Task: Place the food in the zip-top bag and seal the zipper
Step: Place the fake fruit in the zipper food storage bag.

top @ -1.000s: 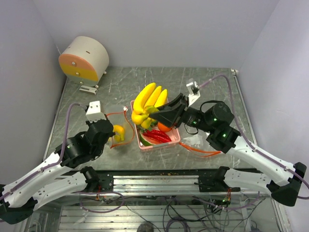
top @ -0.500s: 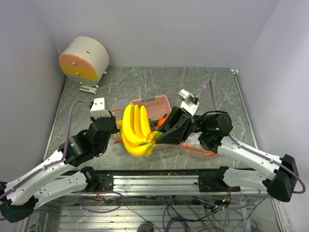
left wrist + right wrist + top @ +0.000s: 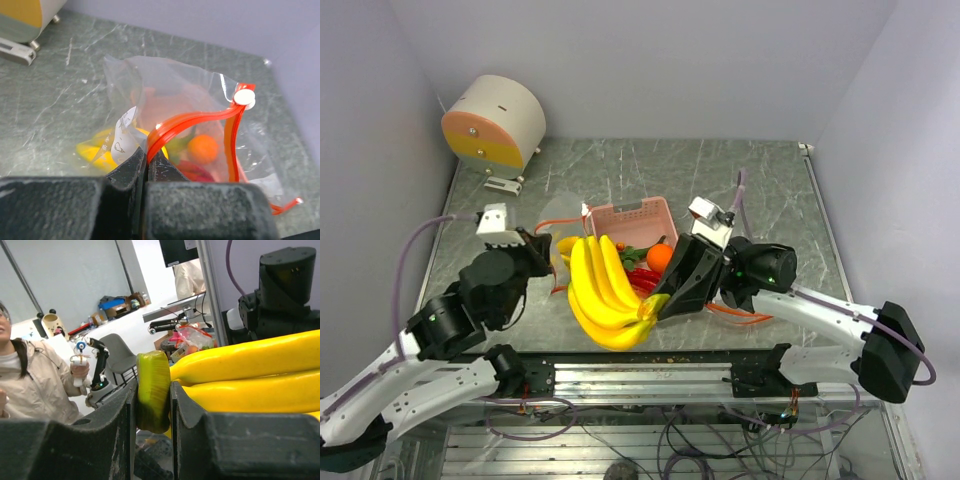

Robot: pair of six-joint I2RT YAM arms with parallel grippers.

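Note:
My right gripper (image 3: 658, 305) (image 3: 152, 390) is shut on the green stem of a yellow banana bunch (image 3: 603, 295) (image 3: 250, 375). It holds the bunch above the table's near middle. The zip-top bag (image 3: 558, 215) (image 3: 170, 95) is clear, and its orange-red zipper (image 3: 195, 120) curves up to a white slider (image 3: 244, 96). At the bag's near left, my left gripper (image 3: 538, 255) (image 3: 146, 157) is shut on the zipper strip. A yellow banana (image 3: 567, 245) (image 3: 97, 150) sits in the bag. An orange (image 3: 660, 258) and red chili peppers (image 3: 642, 278) lie in the pink tray (image 3: 630, 213).
A round cream-and-orange drum (image 3: 495, 120) stands at the back left with a small metal bracket (image 3: 503, 183) in front of it. A red-orange strip (image 3: 735, 312) lies on the table under the right arm. A metal rail (image 3: 650, 375) runs along the near edge.
The right gripper carried the banana bunch nearer. The tray has stayed in place. The left arm rose, holding the zipper.

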